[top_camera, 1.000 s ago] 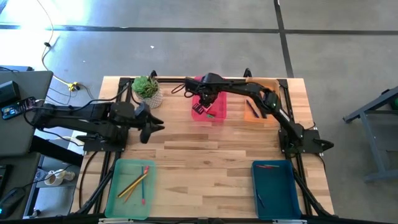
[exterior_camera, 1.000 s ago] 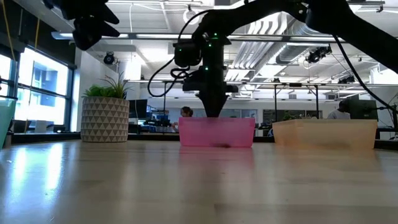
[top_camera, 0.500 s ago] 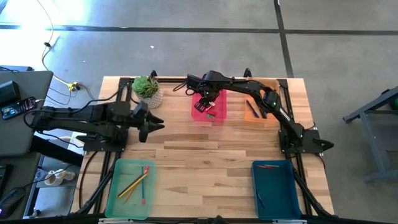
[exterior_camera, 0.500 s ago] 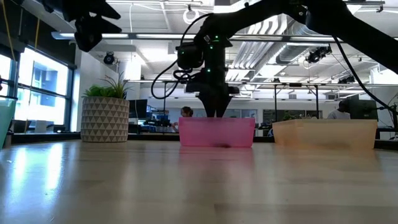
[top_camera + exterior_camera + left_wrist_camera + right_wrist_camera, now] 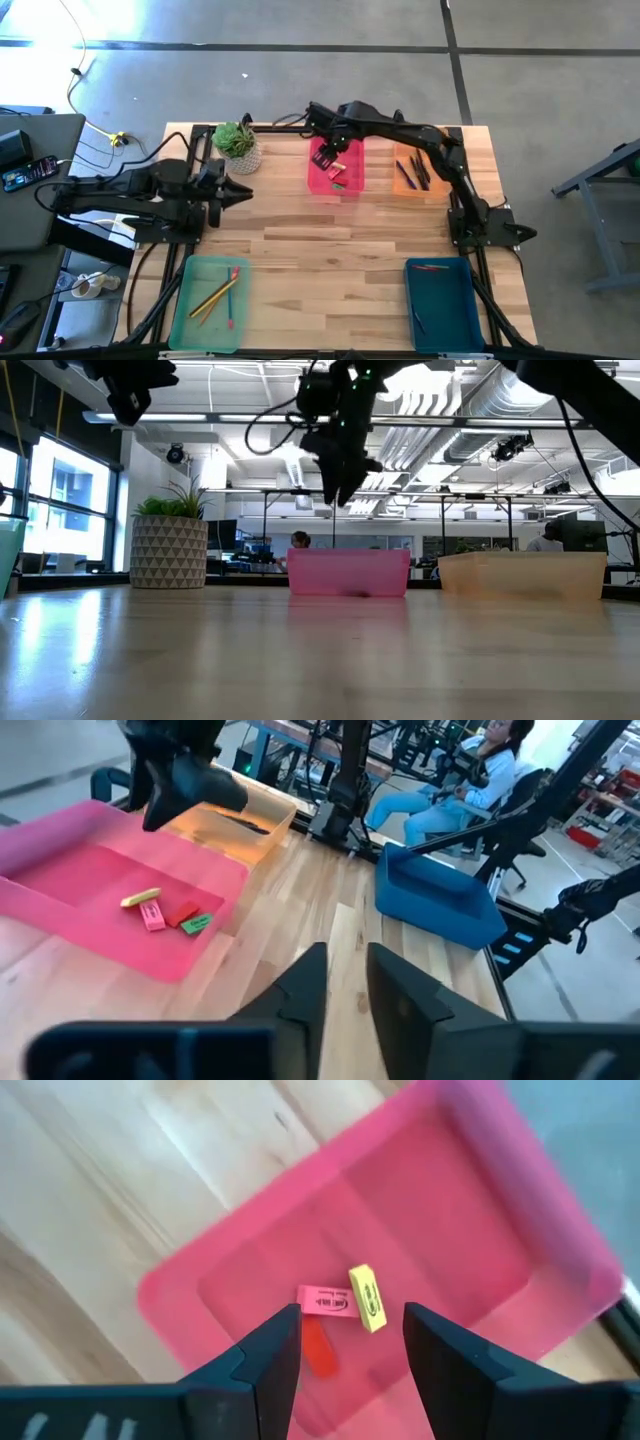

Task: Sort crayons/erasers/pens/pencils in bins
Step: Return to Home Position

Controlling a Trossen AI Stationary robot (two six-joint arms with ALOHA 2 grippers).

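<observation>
— Right pincer (image 5: pixel 343 1342): what's its state?
— Fingers apart, empty, raised above the pink bin (image 5: pixel 336 168) at the counter's (image 5: pixel 330 250) far side. Yellow eraser (image 5: pixel 365 1298), pink eraser (image 5: pixel 326 1301), red eraser (image 5: pixel 318 1350) and green eraser (image 5: pixel 197 923) lie inside it.
— And the left pincer (image 5: pixel 345 982)?
— Fingers nearly together, empty, near the potted plant (image 5: pixel 237 144).
— Other bins?
— Orange bin (image 5: pixel 418 171) holds pens; light green bin (image 5: pixel 211 300) pencils; teal bin (image 5: pixel 446 304) crayons.

The table (image 5: pixel 330 235) is pale wood in butcher-block strips, smooth with a soft sheen. The pink bin (image 5: pixel 480 1200), orange bin (image 5: pixel 432 150), light green bin (image 5: pixel 190 300) and teal bin (image 5: pixel 445 300) look like smooth plastic. The planter (image 5: pixel 168 552) looks matt, faceted.
</observation>
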